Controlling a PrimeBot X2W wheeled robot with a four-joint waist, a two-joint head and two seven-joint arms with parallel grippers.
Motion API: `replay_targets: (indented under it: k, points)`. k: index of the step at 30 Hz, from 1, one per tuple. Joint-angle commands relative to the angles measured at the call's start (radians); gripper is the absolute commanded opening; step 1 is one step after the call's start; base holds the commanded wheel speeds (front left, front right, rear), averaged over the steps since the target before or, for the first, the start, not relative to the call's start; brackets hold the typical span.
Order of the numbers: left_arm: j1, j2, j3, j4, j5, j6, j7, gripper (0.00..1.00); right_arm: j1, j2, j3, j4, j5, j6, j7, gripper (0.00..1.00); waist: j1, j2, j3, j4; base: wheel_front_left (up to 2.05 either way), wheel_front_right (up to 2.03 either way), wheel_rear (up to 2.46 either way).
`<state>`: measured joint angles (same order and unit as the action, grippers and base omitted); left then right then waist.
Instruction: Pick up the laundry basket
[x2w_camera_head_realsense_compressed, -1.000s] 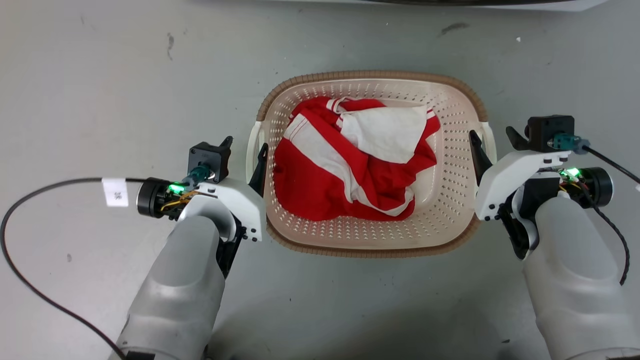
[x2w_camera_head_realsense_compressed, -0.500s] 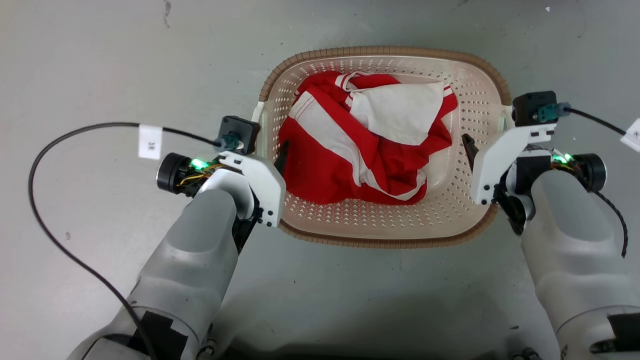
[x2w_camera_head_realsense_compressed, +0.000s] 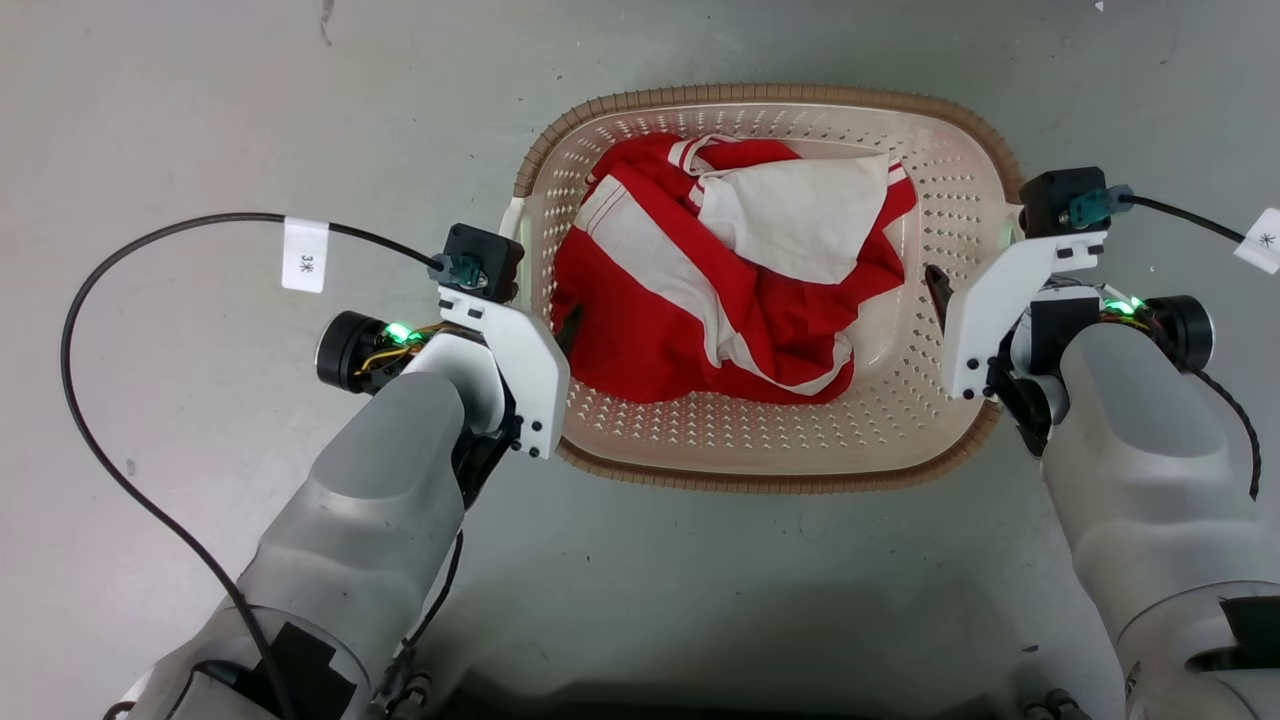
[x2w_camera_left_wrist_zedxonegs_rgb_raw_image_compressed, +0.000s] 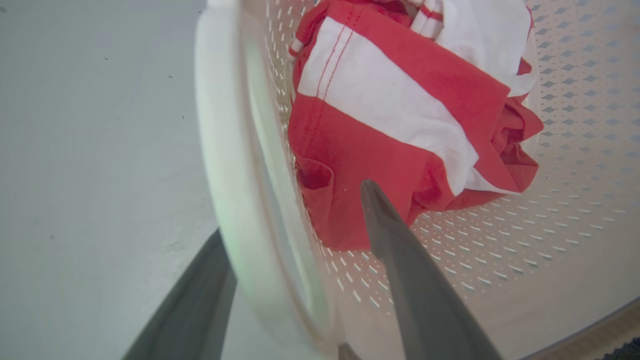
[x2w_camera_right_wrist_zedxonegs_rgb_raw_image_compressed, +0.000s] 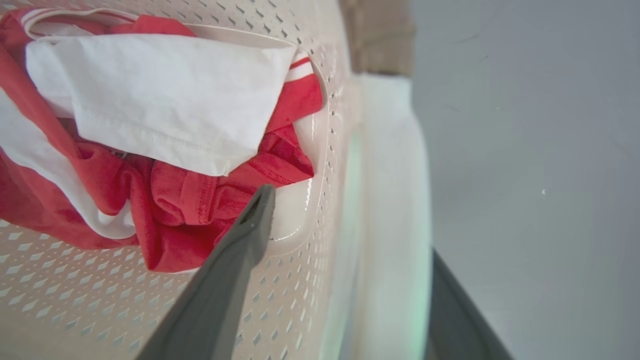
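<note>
The laundry basket (x2w_camera_head_realsense_compressed: 760, 472) is sitting on the floor (x2w_camera_head_realsense_compressed: 200, 120), holding red-and-white clothing (x2w_camera_head_realsense_compressed: 690, 330). The left gripper (x2w_camera_left_wrist_zedxonegs_rgb_raw_image_compressed: 292, 210) and right gripper (x2w_camera_right_wrist_zedxonegs_rgb_raw_image_compressed: 350, 222) are straddling its side handles (x2w_camera_left_wrist_zedxonegs_rgb_raw_image_compressed: 225, 150), fingers (x2w_camera_left_wrist_zedxonegs_rgb_raw_image_compressed: 400, 260) parted, not yet clamping, with clothing lying beside the inner fingers.

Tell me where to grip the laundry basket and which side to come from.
Grip the laundry basket by its white side handles: left handle with the left claw, right handle with the right claw. Come from above, one finger inside the wall, one outside. The basket looks too wide for one claw, and red-and-white cloth fills its middle.
</note>
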<state>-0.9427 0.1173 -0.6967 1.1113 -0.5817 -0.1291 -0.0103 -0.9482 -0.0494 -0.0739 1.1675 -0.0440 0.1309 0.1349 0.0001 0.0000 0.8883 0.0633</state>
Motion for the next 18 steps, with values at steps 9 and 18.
replay_targets:
  k: [9, 18]
  points:
    - [-0.020, 0.021, -0.119, -0.025, -0.115, -0.002, 0.018, 0.00, -0.043, 0.000, 0.016, 0.046, -0.005, 0.000, -0.032, 0.00, -0.0001, 0.0000, 0.010, 0.011, 0.00, 0.00, 0.00]
    - [-0.017, 0.048, -0.225, -0.025, -0.210, -0.002, 0.023, 0.00, -0.030, 0.001, 0.027, 0.083, -0.015, 0.001, -0.007, 0.00, -0.0001, 0.0000, -0.070, 0.008, 0.00, 0.00, 0.00]
